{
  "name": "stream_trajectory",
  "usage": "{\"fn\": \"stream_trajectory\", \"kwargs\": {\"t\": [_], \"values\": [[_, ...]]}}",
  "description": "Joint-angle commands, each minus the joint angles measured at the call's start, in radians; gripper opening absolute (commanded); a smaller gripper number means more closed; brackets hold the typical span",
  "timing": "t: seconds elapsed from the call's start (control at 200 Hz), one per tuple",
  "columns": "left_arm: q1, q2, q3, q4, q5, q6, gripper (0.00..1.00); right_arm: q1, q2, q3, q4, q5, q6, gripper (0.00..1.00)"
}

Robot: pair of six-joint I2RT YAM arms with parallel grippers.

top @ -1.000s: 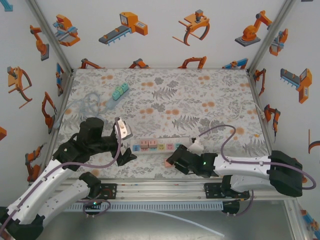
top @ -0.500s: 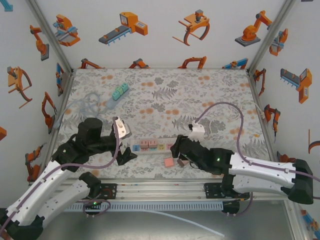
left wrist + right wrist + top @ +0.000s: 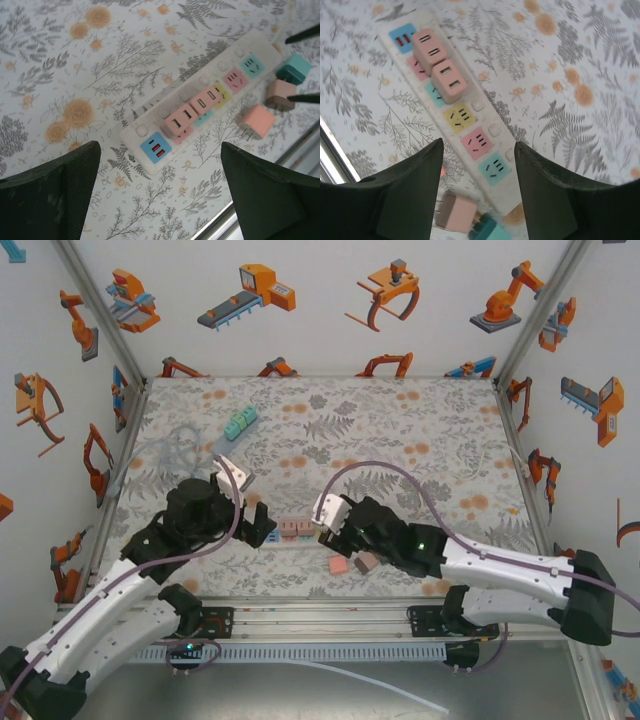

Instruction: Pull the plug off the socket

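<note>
Power strip (image 3: pixel 202 80) lies flat on the floral desk (image 3: pixel 400 430), close to the near edge, and runs diagonally in both wrist views. Two pink plugs (image 3: pixel 181 120) are seated in it side by side, touching each other, next to the blue USB outlet (image 3: pixel 156 148) at one end. The yellow socket (image 3: pixel 222 93), pink socket (image 3: pixel 235 77) and teal socket (image 3: pixel 252 65) further along are bare. Left pincer (image 3: pixel 159 146) hovers above the USB end, jaws wide, nothing between its fingers (image 3: pixel 50 195), no contact with strip or plugs. Right pincer (image 3: pixel 479 145) hangs over the other half of the strip, above the pink and teal sockets; its jaws stand at a moderate gap, hold nothing, and are clear of the seated plugs. In the top view the two pincers face each other with the seated plugs between them. Three loose plugs lie on the desk just beside the strip's near side, toward the teal-socket end: a salmon plug (image 3: pixel 257 122) with prongs showing, a brownish-pink plug (image 3: pixel 280 95) and a teal plug (image 3: pixel 294 69), the last two just beside one another. Two dark fingertips (image 3: pixel 305 34) of the right pincer enter the left wrist view at its right edge, one above the teal plug, one at the brownish-pink plug; contact cannot be told. Far left, well apart from the strip, lie a teal-green block (image 3: pixel 240 425) and a tangle of clear cord (image 3: pixel 178 445)
</note>
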Motion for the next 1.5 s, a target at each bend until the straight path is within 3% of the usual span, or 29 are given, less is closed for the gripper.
{"fn": "stream_trajectory", "kwargs": {"t": [0.0,0.245,0.516,0.781,1.127,1.497], "values": [[0.004,0.020,-0.041,0.090,-0.138,-0.181,0.97,-0.057,0.069,0.064,0.034,-0.255,-0.181,0.56],[0.060,0.067,-0.101,0.095,-0.144,-0.343,0.97,-0.167,0.265,0.071,0.172,-0.472,-0.188,0.56],[0.120,0.168,-0.098,0.037,-0.117,-0.423,1.00,-0.201,0.412,0.085,0.268,-0.533,-0.213,0.55],[0.139,0.296,-0.079,0.076,-0.032,-0.435,0.91,-0.210,0.498,0.114,0.292,-0.566,-0.212,0.43],[0.148,0.443,-0.057,0.080,0.050,-0.474,0.66,-0.219,0.501,0.110,0.293,-0.574,-0.211,0.33],[0.147,0.514,-0.042,0.048,0.036,-0.476,0.61,-0.222,0.493,0.114,0.301,-0.579,-0.209,0.32]]}}
